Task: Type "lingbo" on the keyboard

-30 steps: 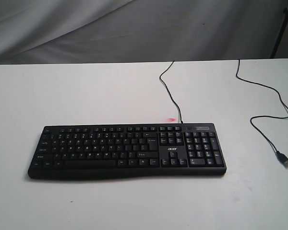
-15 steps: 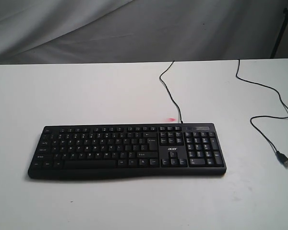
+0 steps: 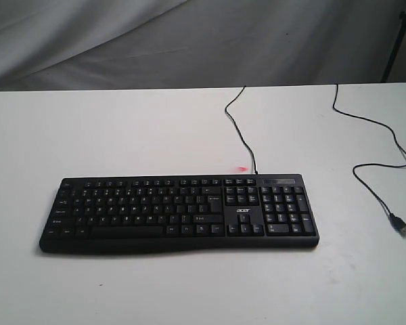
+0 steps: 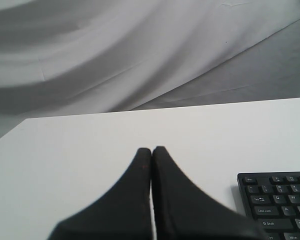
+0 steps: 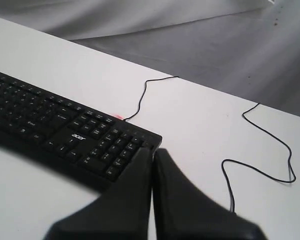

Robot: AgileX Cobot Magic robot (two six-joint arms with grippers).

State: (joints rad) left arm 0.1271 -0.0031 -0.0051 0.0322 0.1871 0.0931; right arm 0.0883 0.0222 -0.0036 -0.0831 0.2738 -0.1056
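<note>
The left end effector [image 4: 151, 150] and right end effector [image 5: 152, 151] are closed, empty, apart from the keyboard [image 3: 179, 213].

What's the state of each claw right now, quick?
Left claw: closed, holding nothing.
Right claw: closed, holding nothing.

The keyboard [image 3: 179, 213] looks like matt black plastic. The table [image 3: 122, 128] is smooth, matt white. Far behind hangs creased grey cloth [image 3: 189, 40]. The thin cable [image 3: 237, 132] is smooth black.
</note>
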